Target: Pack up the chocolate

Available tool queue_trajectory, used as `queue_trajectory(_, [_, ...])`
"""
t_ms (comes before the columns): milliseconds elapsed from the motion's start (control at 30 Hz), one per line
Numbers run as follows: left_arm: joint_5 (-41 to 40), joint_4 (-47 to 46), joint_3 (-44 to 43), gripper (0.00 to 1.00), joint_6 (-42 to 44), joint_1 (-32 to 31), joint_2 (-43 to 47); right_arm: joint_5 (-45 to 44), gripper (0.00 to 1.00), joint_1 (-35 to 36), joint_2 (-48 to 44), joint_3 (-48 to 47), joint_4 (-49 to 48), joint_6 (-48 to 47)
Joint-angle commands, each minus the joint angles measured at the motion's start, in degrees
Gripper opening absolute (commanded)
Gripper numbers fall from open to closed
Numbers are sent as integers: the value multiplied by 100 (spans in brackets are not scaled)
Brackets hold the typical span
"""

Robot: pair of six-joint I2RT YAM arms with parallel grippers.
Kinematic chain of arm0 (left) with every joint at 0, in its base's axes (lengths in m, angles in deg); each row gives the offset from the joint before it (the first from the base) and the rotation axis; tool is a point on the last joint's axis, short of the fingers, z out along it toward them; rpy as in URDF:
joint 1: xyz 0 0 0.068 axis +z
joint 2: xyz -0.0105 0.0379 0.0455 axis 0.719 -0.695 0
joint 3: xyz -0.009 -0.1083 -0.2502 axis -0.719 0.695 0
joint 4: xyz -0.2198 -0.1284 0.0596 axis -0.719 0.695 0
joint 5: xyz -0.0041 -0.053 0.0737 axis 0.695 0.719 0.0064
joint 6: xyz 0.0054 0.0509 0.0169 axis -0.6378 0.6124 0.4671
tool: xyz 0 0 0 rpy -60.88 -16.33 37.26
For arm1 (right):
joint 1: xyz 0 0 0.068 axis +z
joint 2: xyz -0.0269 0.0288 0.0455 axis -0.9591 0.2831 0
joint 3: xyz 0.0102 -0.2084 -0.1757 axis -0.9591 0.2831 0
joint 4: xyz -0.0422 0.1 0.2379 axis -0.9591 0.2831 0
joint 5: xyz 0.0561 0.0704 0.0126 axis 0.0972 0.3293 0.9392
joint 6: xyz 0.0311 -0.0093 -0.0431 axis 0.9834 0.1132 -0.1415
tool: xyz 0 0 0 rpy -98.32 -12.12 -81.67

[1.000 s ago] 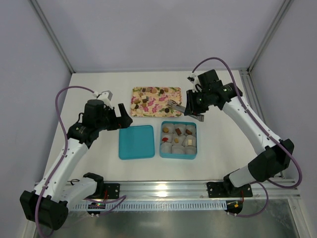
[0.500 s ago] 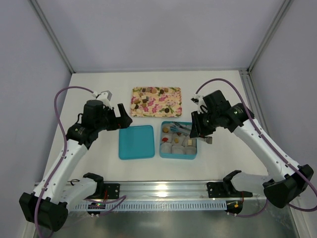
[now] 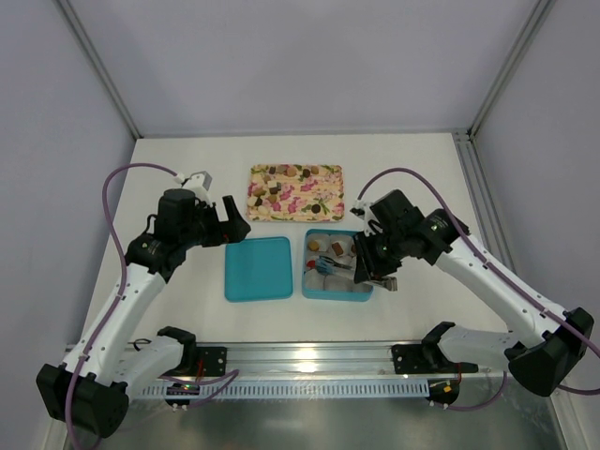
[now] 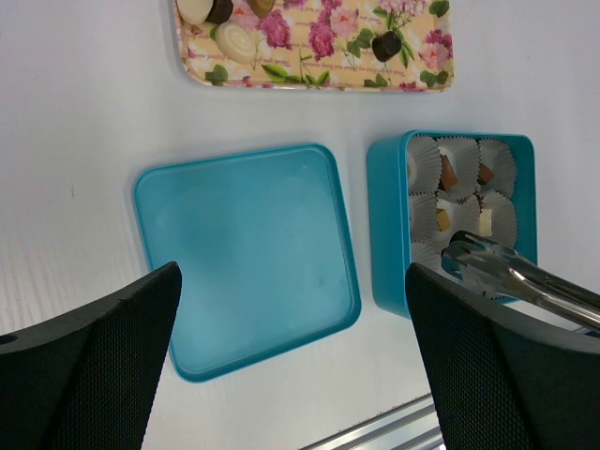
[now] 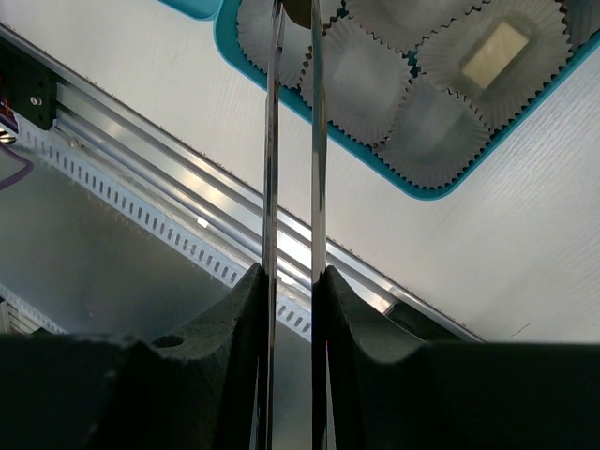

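Observation:
My right gripper point(image 3: 367, 263) is shut on metal tongs point(image 3: 336, 265) whose tips reach over the front left cups of the teal box point(image 3: 337, 293). In the right wrist view the tongs' blades point(image 5: 272, 141) run up between the fingers of that gripper point(image 5: 292, 291) to a dark chocolate point(image 5: 298, 7) at the frame's top. A cream chocolate point(image 5: 494, 49) lies in a paper cup. More chocolates point(image 3: 272, 187) lie on the flowered tray point(image 3: 319, 171). My left gripper point(image 3: 230, 220) is open and empty, above the teal lid point(image 3: 258, 268).
In the left wrist view the lid point(image 4: 246, 253) lies flat left of the box point(image 4: 386, 225), with the tray point(image 4: 319, 75) beyond. The metal rail point(image 3: 309, 354) runs along the table's near edge. Frame posts stand at the back corners.
My right arm has swung the tongs from the flowered tray back and down over the teal box, toward its front left cups. The left arm has not moved.

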Motion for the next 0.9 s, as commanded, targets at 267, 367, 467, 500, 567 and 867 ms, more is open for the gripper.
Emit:
queue_trajectory(267, [-8, -91, 0, 100, 11, 14, 86, 128, 31, 337, -26, 269, -512, 322])
queue_trajectory(367, [-25, -82, 0, 100, 11, 23, 86, 67, 31, 416, 36, 296, -557, 357])
queue_trajectory(467, [-17, -82, 0, 100, 20, 14, 78, 22, 31, 443, 71, 322, -583, 331])
queue_trajectory(500, [-17, -82, 0, 100, 11, 14, 86, -4, 31, 443, 80, 340, -575, 348])
queue_trajectory(567, [-17, -82, 0, 100, 11, 14, 78, -13, 31, 451, 89, 357, -592, 340])
queue_trajectory(867, [-34, -82, 0, 100, 11, 14, 60, -30, 37, 460, 159, 463, -645, 287])
